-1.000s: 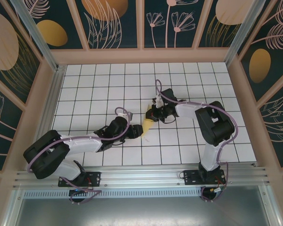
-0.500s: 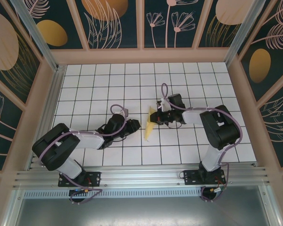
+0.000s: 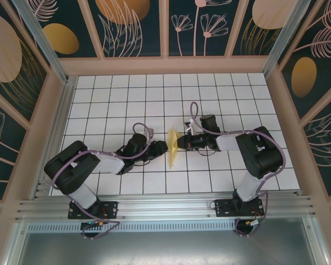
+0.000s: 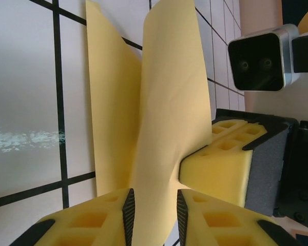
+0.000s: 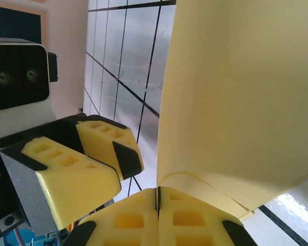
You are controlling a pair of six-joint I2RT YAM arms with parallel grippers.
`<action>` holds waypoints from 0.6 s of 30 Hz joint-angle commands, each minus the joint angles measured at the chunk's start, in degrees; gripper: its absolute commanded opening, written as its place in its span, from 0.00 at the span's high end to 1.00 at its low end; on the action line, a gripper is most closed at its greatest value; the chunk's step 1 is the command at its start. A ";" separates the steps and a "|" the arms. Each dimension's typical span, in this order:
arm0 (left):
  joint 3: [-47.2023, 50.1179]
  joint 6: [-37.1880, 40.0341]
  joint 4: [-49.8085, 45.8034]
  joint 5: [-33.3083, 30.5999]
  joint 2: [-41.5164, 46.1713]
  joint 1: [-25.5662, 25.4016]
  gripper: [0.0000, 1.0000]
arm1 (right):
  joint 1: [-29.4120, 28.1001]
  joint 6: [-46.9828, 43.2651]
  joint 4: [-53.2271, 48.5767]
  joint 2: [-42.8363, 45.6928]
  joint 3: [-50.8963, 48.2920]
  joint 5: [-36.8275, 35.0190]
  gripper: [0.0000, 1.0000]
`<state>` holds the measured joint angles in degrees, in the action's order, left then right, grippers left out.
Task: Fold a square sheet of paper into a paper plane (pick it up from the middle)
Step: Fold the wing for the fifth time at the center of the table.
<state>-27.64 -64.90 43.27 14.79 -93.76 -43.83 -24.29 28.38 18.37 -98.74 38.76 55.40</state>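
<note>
Roughly mid-table, one pale-yellow paper plane stands on edge on the white tiled table between two grippers. The right gripper is pinched tight on its fold, while the left gripper has its jaws slightly apart, with the paper just beyond them.

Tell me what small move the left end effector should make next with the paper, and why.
Probably ease the left end effector forward and close it on the paper. The folded sheet stands just in front of its parted pads, and the right end effector is pinched shut on it, so a second grip could steady it.
</note>
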 commanded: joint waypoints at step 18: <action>-5.15 7.77 -7.93 -2.92 -2.43 -2.83 0.63 | 2.43 0.08 6.07 -4.96 -1.30 -2.30 1.00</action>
<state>-31.40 -59.07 37.19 13.04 -95.33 -46.22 -22.33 28.64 22.20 -102.87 37.87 53.58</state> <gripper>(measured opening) 0.363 0.044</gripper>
